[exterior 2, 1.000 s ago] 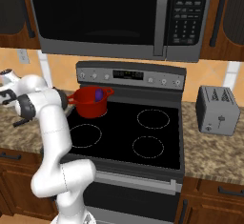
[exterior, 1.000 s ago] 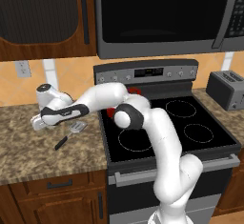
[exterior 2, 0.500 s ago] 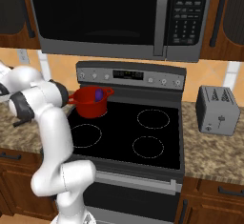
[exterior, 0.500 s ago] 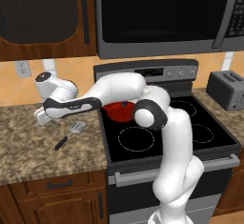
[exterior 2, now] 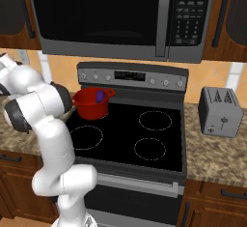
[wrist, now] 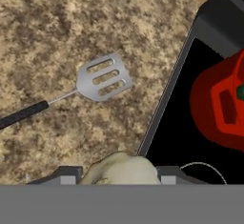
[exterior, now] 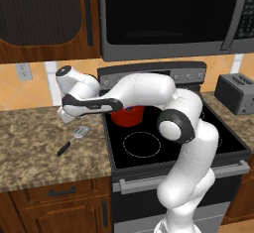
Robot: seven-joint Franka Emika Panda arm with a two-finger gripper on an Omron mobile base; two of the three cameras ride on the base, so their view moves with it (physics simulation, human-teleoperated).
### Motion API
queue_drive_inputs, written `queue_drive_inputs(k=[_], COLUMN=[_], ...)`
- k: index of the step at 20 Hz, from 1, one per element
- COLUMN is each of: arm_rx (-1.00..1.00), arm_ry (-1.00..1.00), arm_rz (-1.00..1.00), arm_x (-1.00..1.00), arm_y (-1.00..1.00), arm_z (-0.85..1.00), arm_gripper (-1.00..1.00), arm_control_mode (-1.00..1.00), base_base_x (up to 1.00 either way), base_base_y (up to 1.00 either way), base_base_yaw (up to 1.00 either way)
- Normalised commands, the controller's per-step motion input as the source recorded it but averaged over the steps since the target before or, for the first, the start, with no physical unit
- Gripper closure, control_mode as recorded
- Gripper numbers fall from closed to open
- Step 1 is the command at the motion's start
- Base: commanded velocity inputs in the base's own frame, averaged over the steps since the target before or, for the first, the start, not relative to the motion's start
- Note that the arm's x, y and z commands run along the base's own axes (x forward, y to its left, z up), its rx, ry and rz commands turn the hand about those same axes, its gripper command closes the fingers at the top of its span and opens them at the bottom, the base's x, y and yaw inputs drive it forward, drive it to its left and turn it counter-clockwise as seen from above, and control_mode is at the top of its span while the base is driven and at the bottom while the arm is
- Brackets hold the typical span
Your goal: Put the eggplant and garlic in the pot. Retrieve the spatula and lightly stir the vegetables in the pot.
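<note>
In the left base view, the spatula (exterior: 74, 138) is seen lying flat on the granite counter (exterior: 30, 147) at centre left of the frame, its slotted head toward the stove (exterior: 168, 143) and its black handle angled down to the left. The gripper (exterior: 66, 114) is positioned just above and left of it. At frame centre, the red pot (exterior: 128, 116) stands on the rear left burner, partly hidden by the arm.

In the hand view, the garlic (wrist: 121, 169) is seen clamped between the fingers at bottom centre; the jaws are closed on it. The spatula head sits at centre left, apart from the garlic.

In the right base view, the eggplant (exterior 2: 100, 95) is seen inside the pot at upper left of centre. A toaster (exterior 2: 220, 111) stands at the right.
</note>
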Motion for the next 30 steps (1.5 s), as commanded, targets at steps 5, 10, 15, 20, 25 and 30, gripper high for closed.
queue_drive_inputs(k=[5, 10, 15, 20, 25, 30], arm_rx=[-0.02, -0.01, -0.01, -0.01, -0.07, -0.04], arm_ry=[0.00, -0.02, -0.03, -0.01, 0.00, 0.00], arm_rz=[0.00, 0.00, 0.00, -0.01, 0.00, 0.00], arm_x=[0.00, 0.00, 0.02, 0.26, 0.43, 0.43], arm_y=[-0.90, -0.62, -0.42, -0.53, -0.35, -0.22], arm_z=[0.19, 0.11, 0.06, 0.04, 0.00, 0.00], arm_gripper=[1.00, 1.00, 1.00, 1.00, 1.00, 1.00], arm_control_mode=[-1.00, -1.00, -1.00, -1.00, -1.00, -1.00], base_base_x=[0.00, 0.00, 0.00, 0.00, 0.00, 0.00], base_base_y=[0.00, 0.00, 0.00, 0.00, 0.00, 0.00], base_base_yaw=[0.00, 0.00, 0.00, 0.00, 0.00, 0.00])
